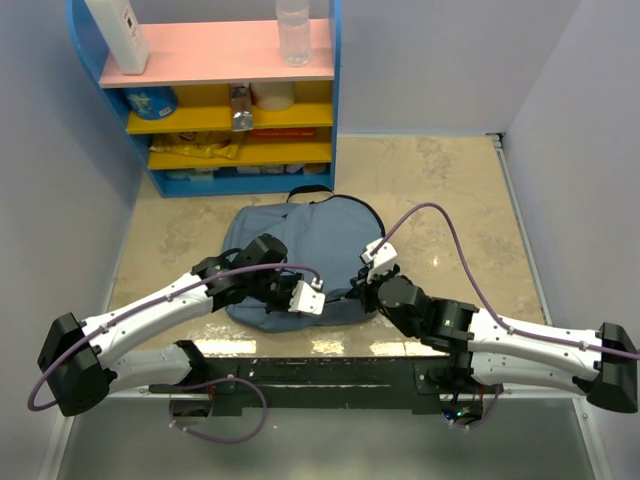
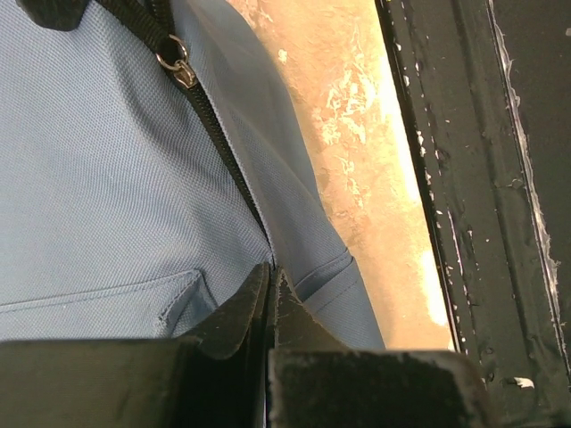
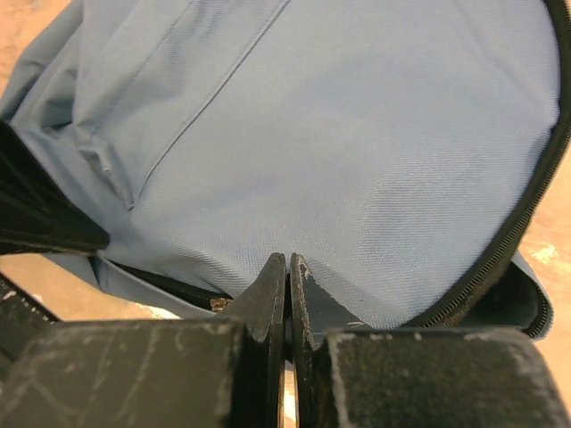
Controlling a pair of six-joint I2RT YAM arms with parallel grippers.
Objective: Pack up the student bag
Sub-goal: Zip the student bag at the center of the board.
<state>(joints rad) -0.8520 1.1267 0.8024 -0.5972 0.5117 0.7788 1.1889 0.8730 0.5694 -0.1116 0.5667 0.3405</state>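
Student bag (image 2: 107,196), near edge partly behind left end effector (image 2: 270,269)

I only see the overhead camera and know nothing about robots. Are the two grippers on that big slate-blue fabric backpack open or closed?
Observer: The left wrist camera shows the left gripper shut, its tips at the slate-blue fabric backpack edge seam.
Operator: And the other one?
Observer: The right wrist camera shows the right gripper shut too, tips against a smooth fabric panel.
Operator: Any zip puller?
Observer: Yes, a small silver metal zipper pull sits on the black zipper, away from the left gripper's tips.
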